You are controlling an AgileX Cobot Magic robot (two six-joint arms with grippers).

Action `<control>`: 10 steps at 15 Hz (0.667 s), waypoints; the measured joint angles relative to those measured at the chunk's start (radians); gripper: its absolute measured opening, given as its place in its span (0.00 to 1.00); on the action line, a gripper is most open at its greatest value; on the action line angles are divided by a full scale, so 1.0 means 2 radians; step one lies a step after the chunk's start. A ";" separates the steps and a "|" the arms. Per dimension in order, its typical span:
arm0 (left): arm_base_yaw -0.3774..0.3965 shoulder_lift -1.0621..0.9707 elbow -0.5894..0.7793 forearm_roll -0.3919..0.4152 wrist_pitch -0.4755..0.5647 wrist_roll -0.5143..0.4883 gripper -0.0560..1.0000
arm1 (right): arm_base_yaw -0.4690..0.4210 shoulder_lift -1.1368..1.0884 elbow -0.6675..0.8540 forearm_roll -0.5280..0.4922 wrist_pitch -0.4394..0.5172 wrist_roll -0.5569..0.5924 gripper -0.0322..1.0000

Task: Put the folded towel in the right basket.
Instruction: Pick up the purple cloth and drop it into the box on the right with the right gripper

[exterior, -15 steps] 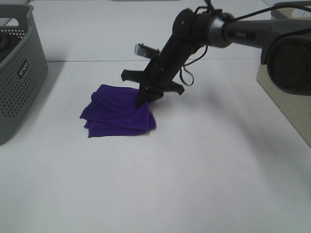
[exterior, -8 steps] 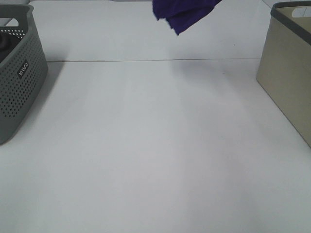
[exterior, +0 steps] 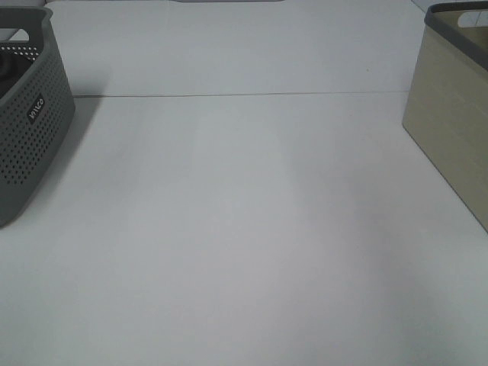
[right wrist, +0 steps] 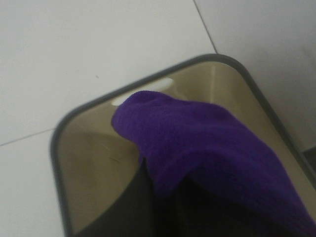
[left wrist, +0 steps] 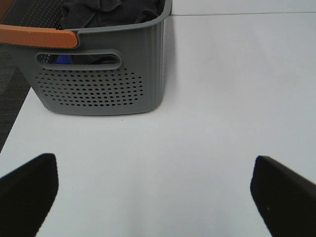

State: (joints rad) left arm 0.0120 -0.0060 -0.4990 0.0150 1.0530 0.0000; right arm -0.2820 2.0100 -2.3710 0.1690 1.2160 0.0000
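The folded purple towel [right wrist: 207,143] shows only in the right wrist view. It hangs from my right gripper [right wrist: 158,212] above the open top of the beige right basket [right wrist: 57,163]. The towel covers most of the dark fingers, which seem shut on it. In the high view the beige basket [exterior: 450,114] stands at the right edge, and neither arm nor the towel shows there. My left gripper [left wrist: 155,187] is open and empty above the white table, in front of the grey basket [left wrist: 98,89].
The grey perforated basket [exterior: 30,130] stands at the left edge of the white table [exterior: 244,229] and holds dark clothes [left wrist: 108,12]. An orange-topped edge [left wrist: 37,35] runs along its near left rim. A seam line crosses the table at the back.
The right arm lifted the towel off the middle of the table, carried it up and to the right, and left the high view. The towel now hangs over the beige basket.
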 joint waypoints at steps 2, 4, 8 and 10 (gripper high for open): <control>0.000 0.000 0.000 0.000 0.000 0.000 0.99 | -0.018 0.016 0.031 -0.013 0.001 0.004 0.07; 0.000 0.000 0.000 0.000 0.000 0.000 0.99 | -0.020 0.043 0.053 -0.021 0.002 0.010 0.13; 0.000 0.000 0.000 0.000 0.000 0.000 0.99 | -0.020 0.061 0.077 -0.021 0.003 -0.018 0.86; 0.000 0.000 0.000 0.000 0.000 0.000 0.99 | -0.020 0.061 0.077 -0.013 0.003 -0.032 0.94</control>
State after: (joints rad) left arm 0.0120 -0.0060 -0.4990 0.0150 1.0530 0.0000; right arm -0.3220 2.1310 -2.2160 0.1430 1.2220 -0.0650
